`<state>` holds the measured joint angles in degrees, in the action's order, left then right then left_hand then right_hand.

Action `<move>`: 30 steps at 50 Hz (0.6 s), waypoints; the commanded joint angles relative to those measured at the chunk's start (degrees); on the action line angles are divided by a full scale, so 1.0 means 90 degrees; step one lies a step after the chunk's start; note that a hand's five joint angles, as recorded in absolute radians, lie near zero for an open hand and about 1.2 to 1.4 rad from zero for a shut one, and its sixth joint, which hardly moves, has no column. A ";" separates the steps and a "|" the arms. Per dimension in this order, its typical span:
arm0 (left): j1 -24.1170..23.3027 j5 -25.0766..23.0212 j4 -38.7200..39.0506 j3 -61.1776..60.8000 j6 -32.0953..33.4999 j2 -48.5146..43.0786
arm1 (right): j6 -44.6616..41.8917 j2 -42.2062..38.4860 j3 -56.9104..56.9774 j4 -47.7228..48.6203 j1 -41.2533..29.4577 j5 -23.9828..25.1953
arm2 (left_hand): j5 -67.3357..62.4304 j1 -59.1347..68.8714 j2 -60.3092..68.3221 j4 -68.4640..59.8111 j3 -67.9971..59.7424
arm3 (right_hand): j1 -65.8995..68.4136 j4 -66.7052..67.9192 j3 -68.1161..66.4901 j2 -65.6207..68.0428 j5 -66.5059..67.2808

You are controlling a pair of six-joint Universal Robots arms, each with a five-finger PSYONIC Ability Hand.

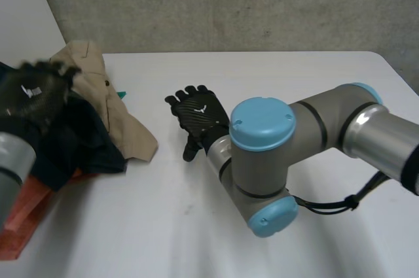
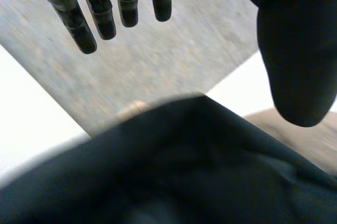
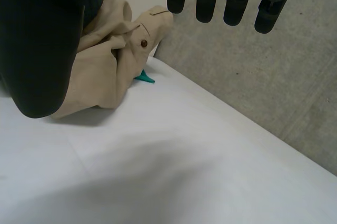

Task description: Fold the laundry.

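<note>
Laundry (image 1: 98, 127) lay heaped at the left edge of the table (image 1: 262, 75) in the head view: a beige garment (image 1: 124, 121), a dark garment (image 1: 78, 144) against it, and a red cloth (image 1: 26, 216) cut off at the corner. The left hand (image 1: 36, 91), blurred, hung above the heap. The right hand (image 1: 200, 114) was spread over bare table nearby, its wrist in view at the end of the right arm (image 1: 262, 160).

In the left wrist view, the left hand (image 2: 295, 50) had straight, empty fingers above the dark garment (image 2: 184, 171).

In the right wrist view, the right hand (image 3: 37, 50) was likewise splayed and held nothing. Its thumb covered part of the beige garment (image 3: 100, 71), whose button (image 3: 143, 43) showed, with a teal scrap (image 3: 143, 78) beside it.
</note>
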<state>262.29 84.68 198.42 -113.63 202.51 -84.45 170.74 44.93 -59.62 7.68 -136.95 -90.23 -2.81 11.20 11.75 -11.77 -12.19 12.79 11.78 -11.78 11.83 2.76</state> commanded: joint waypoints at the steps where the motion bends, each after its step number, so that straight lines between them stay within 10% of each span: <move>1: 0.0846 -0.0541 -0.0220 0.1667 0.0009 -0.0625 | 0.0052 0.0885 -0.1069 -0.0053 0.0284 0.0269 | 0.0312 -0.0134 -0.0194 0.0197 0.0243 | -0.0311 -0.0198 0.0198 -0.0204 -0.0306; 18: 0.1873 -0.0737 -0.2194 0.3846 0.1112 -0.3379 | 0.0218 0.2263 -0.2720 -0.0278 0.1496 0.1881 | -0.0307 0.0485 0.0425 -0.0422 -0.0376 | -0.0311 -0.0198 0.0198 -0.0204 -0.0306; 21: 0.1824 -0.0689 -0.2028 0.4080 0.1230 -0.3624 | 0.0101 0.2263 -0.2906 -0.0209 0.1603 0.1881 | -0.3083 0.3262 0.3201 -0.3198 -0.3152 | -0.0311 -0.0198 0.0198 -0.0204 -0.0306; 23: 0.1737 -0.0592 -0.1950 0.4294 0.1230 -0.3712 | 0.0013 0.2263 -0.3003 -0.0151 0.1652 0.1881 | -0.7437 0.7615 0.7554 -0.7551 -0.7505 | -0.0311 -0.0198 0.0198 -0.0204 -0.0306; 30: 0.1297 0.0180 -0.1804 0.4735 0.0957 -0.3176 | -0.0133 0.2312 -0.3082 -0.0082 0.1828 0.1793 | -0.7466 0.7644 0.7584 -0.7581 -0.7535 | -0.0311 -0.0198 0.0198 -0.0204 -0.0306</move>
<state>277.32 80.98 180.51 -74.26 213.39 -117.30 170.73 65.55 -86.92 6.40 -121.63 -73.26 -54.03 61.92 68.06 -67.43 -66.44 12.79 11.78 -11.78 11.83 2.76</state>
